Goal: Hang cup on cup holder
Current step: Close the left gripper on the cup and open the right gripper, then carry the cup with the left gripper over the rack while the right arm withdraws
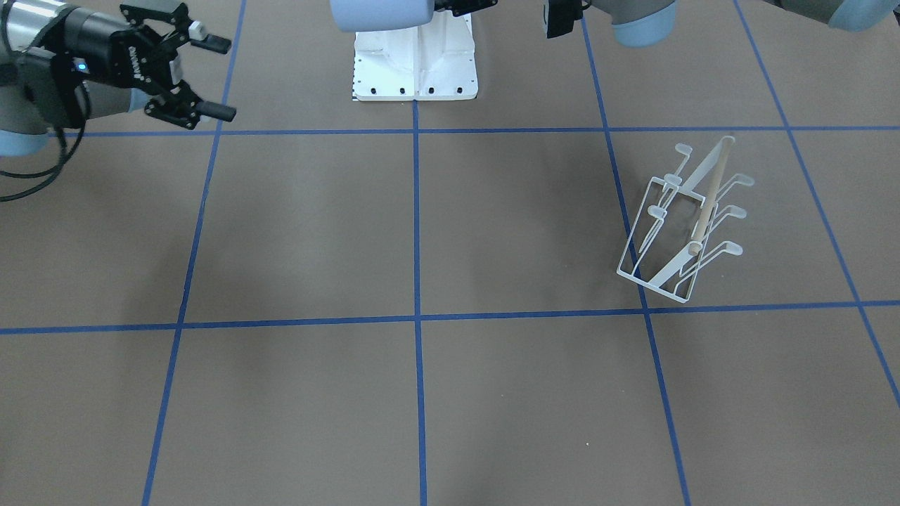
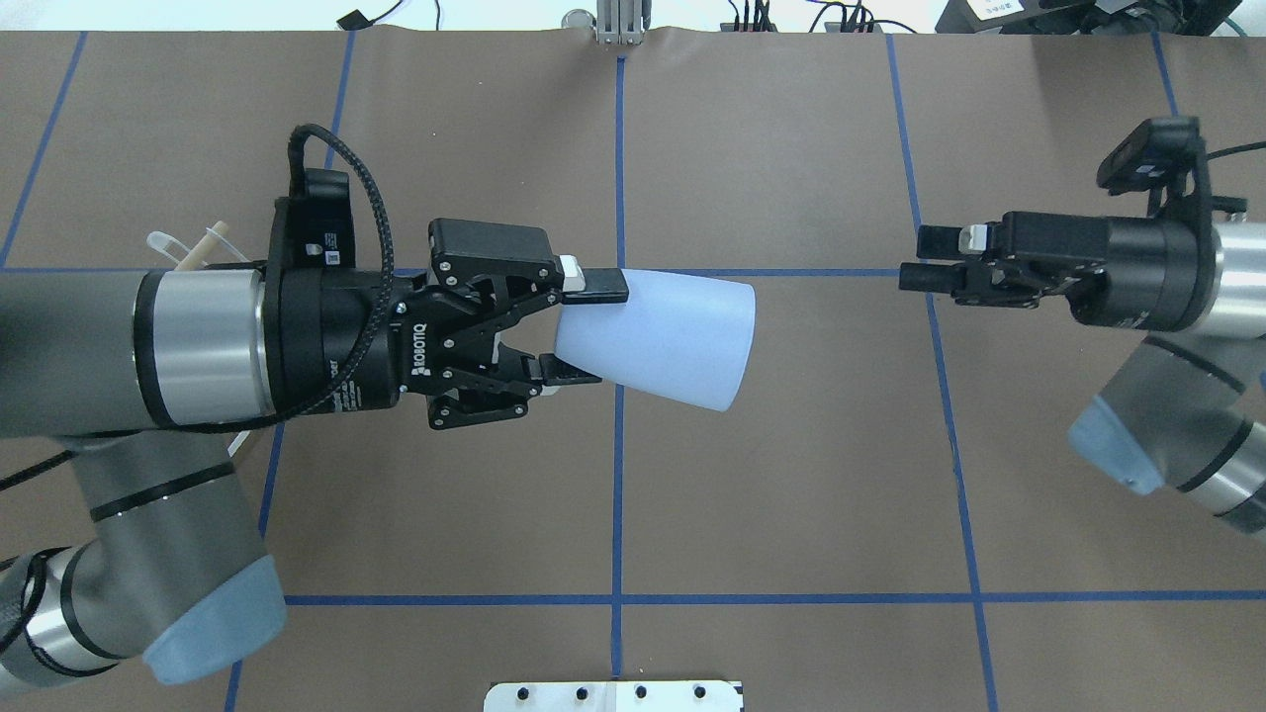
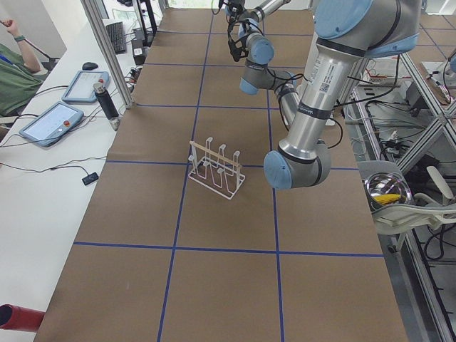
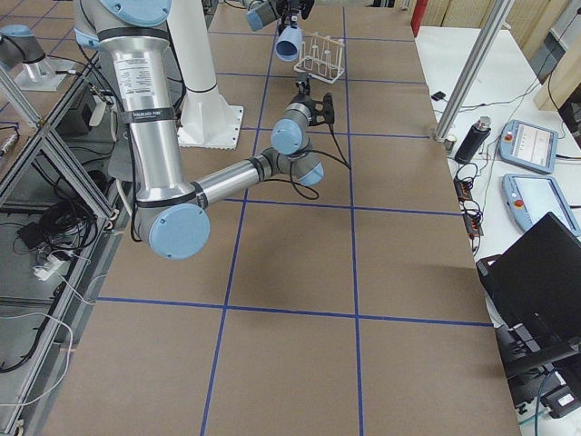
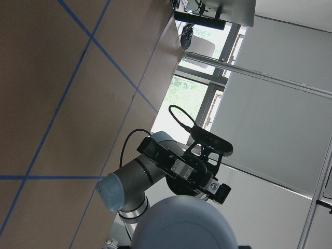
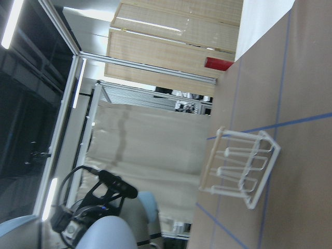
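Observation:
My left gripper [image 2: 588, 329] is shut on the narrow base of the pale blue cup [image 2: 663, 331]. The cup lies sideways in the air over the table's middle, its wide rim turned toward my right arm. It also shows at the top edge of the front view, cup [image 1: 383, 14], and small in the right side view, cup [image 4: 289, 43]. The white wire cup holder [image 1: 685, 225] stands on the table on my left side with bare prongs. From overhead the cup holder [image 2: 198, 252] is mostly hidden under my left arm. My right gripper [image 1: 221, 77] hangs open and empty, facing the cup from a distance.
The white bolted pedestal [image 1: 415, 63] stands at the robot's base. Blue tape lines divide the brown table. A desk with tablets [image 3: 50, 121] and a person's arm lies beyond the far table edge. A metal bowl [image 3: 388, 191] sits off the near table edge, to the robot's left.

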`<state>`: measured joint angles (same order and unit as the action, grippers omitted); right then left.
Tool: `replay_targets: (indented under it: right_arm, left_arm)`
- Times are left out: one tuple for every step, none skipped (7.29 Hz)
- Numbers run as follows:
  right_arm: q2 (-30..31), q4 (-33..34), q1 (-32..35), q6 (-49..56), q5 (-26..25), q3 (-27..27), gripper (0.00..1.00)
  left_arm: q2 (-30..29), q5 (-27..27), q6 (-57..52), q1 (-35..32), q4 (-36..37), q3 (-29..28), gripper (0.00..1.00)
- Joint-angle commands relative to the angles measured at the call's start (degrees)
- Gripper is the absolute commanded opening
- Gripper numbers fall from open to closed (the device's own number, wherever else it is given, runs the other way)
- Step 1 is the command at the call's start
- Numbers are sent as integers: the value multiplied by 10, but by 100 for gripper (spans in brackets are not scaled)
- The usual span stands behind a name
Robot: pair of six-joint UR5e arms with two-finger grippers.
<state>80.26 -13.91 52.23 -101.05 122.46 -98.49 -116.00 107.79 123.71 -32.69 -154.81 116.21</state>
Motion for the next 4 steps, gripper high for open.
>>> replay_targets:
  right_arm:
    - [10, 83, 104, 179, 82, 72, 100]
    - [17, 146, 164, 279, 134, 109, 100]
    - [18, 252, 214, 351, 161, 113, 100]
    - [31, 328, 235, 468, 163, 114, 100]
  left_arm:
    - [2, 115, -88, -99, 135, 6, 0]
    - [5, 172, -141, -149, 201, 6, 0]
    - [8, 229, -204, -198, 262, 9, 0]
    - [15, 267, -267, -240, 329, 17, 0]
